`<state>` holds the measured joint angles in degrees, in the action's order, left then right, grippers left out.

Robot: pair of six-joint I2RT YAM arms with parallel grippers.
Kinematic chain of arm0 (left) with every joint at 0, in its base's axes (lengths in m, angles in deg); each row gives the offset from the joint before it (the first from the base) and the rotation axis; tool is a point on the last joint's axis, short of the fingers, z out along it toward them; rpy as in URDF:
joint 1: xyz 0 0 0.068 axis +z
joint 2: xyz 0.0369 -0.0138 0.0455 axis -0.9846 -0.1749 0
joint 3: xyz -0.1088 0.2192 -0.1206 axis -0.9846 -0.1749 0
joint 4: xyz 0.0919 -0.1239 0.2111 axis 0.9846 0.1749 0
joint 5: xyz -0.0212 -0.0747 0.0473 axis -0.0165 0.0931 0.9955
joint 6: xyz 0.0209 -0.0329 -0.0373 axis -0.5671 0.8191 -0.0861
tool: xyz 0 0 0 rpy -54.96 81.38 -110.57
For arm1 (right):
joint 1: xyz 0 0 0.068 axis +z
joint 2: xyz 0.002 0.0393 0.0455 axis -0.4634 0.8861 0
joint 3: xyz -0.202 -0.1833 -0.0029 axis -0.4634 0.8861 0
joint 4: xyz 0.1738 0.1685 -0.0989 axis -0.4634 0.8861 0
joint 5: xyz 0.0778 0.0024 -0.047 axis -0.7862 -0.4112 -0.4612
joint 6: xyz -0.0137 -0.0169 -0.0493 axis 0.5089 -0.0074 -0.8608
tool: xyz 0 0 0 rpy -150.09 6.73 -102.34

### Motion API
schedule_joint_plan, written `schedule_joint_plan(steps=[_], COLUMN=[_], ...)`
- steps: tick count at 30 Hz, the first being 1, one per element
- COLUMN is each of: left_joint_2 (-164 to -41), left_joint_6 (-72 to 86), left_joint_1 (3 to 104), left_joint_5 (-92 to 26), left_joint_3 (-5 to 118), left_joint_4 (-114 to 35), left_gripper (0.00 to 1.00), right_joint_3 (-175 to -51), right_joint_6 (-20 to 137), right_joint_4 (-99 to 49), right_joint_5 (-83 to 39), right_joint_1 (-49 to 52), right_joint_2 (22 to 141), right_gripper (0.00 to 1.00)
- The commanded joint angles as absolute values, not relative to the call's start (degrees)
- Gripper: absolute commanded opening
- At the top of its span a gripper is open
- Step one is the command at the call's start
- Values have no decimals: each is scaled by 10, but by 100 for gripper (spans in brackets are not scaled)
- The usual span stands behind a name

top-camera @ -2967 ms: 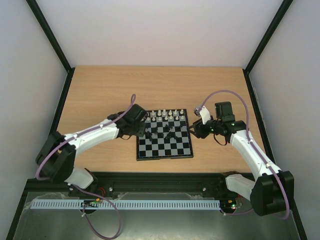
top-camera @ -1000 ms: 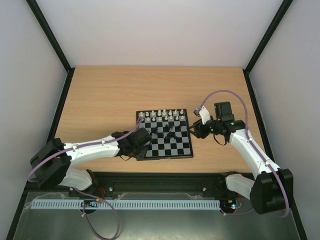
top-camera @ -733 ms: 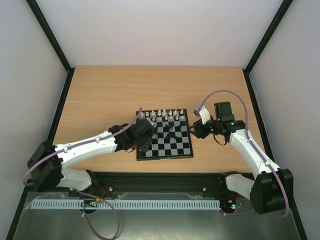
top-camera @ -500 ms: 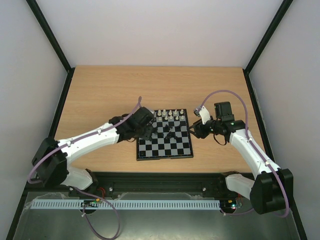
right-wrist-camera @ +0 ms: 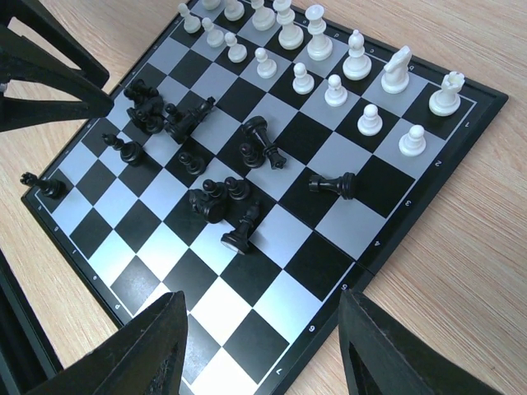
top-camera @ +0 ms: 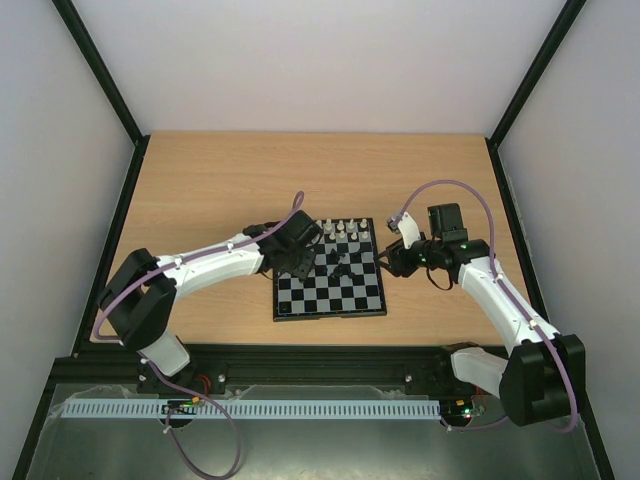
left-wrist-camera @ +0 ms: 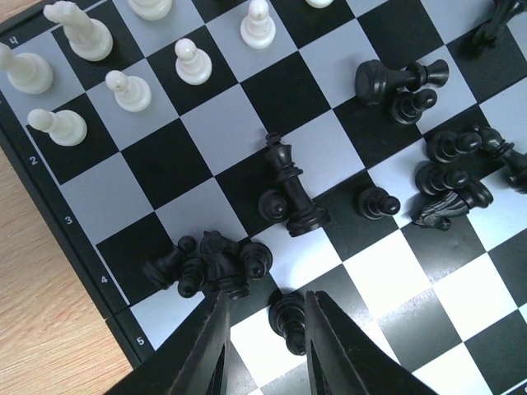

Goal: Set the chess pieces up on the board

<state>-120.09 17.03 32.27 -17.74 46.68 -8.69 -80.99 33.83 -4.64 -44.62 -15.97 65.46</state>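
Observation:
The board [top-camera: 350, 296] lies mid-table between my arms. White chess pieces [right-wrist-camera: 359, 56] stand in two rows along its far edge; they also show in the left wrist view [left-wrist-camera: 132, 90]. Black chess pieces [right-wrist-camera: 216, 202] lie scattered and tipped over in the board's middle. One black rook [right-wrist-camera: 43, 186] stands alone at a corner. My left gripper [left-wrist-camera: 265, 303] is open low over the board's left part [top-camera: 300, 262], its fingers either side of a standing black piece [left-wrist-camera: 288, 321]. My right gripper [right-wrist-camera: 263, 306] is wide open and empty, hovering at the board's right edge [top-camera: 390, 262].
A knot of black pieces [left-wrist-camera: 210, 263] lies just beyond the left finger, and a tipped black king [left-wrist-camera: 292, 193] lies farther ahead. Wooden tabletop [top-camera: 200, 190] surrounds the board. Dark frame posts and pale walls enclose the table.
My left arm has swung from the board's near-left corner up and over the board's left part. The right arm has not moved.

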Motion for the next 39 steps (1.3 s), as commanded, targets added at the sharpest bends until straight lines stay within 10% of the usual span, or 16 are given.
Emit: schedule_joint_plan(steps=[1,39], left_joint_2=[-1212,-1219], left_joint_6=[159,169], left_joint_1=[324,282], left_joint_5=[-200,-200], left_joint_3=[467,447], left_joint_4=[-79,-38], left_gripper=[24,5], right_joint_3=[-806,-806], right_joint_6=[328,327], right_joint_4=[-42,-38], right_joint_5=[-451,-451], right_joint_1=[-161,-162], right_joint_2=[661,660], right_gripper=[52,52])
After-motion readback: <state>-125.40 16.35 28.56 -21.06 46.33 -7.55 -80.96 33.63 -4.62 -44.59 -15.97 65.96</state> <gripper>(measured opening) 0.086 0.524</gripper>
